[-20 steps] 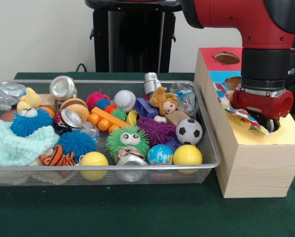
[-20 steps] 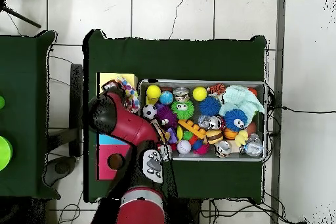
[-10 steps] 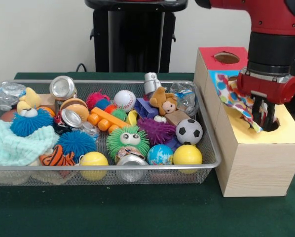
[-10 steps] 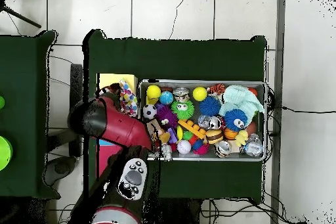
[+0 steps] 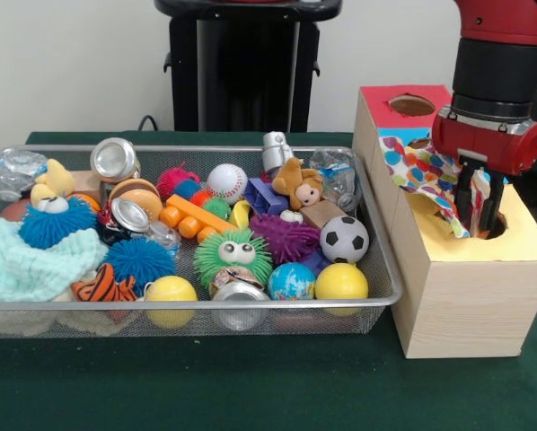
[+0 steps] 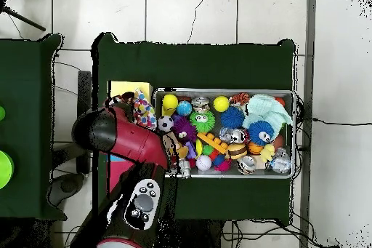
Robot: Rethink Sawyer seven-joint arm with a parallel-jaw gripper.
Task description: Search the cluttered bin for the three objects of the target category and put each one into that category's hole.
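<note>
My gripper [image 5: 479, 215] hangs with its fingertips in the hole [image 5: 499, 230] in the yellow part of the wooden sorting box [image 5: 466, 301], at the right of the front view. Its two dark fingers [image 5: 465, 199] stand apart, open. A polka-dot cloth [image 5: 421, 171] lies draped over the box top, with one end running down beside the fingers to the hole's edge. In the overhead view the cloth [image 6: 142, 107] shows next to the red arm [image 6: 123, 134], which hides the gripper.
The wire bin [image 5: 250, 305] left of the box holds balls, spiky toys, cans, a plush bear [image 5: 300, 184] and a knitted cloth [image 5: 17, 260]. The box's red part has another hole [image 5: 412, 105]. Green tablecloth lies in front.
The gripper has risen partly out of the yellow hole over the last second. The cloth's lower end has stayed at the hole's edge.
</note>
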